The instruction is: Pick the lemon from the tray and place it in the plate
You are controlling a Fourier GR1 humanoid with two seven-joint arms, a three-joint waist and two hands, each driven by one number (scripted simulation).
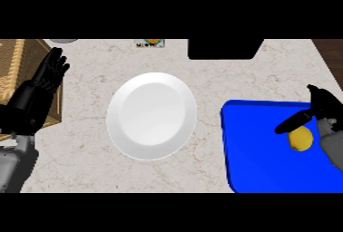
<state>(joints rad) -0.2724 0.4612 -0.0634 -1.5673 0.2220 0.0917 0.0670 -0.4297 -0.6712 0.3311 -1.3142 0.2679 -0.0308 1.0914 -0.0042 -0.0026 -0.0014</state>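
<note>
I'm seeing my right hand point(313, 114) hanging over the blue tray point(268, 154), fingers curling beside the lemon point(301, 137) lying there but grasping nothing. The white plate point(152, 116) is sitting unobstructed mid-counter, and my left hand point(48, 70) is resting released beside a wicker basket point(17, 59).

The worktop point(87, 167) looks like pale, veined, matt stone. The plate point(152, 116) is white, smooth and slightly glossy. The tray point(268, 154) is smooth blue plastic. The basket point(17, 63) at the left edge looks woven.
</note>
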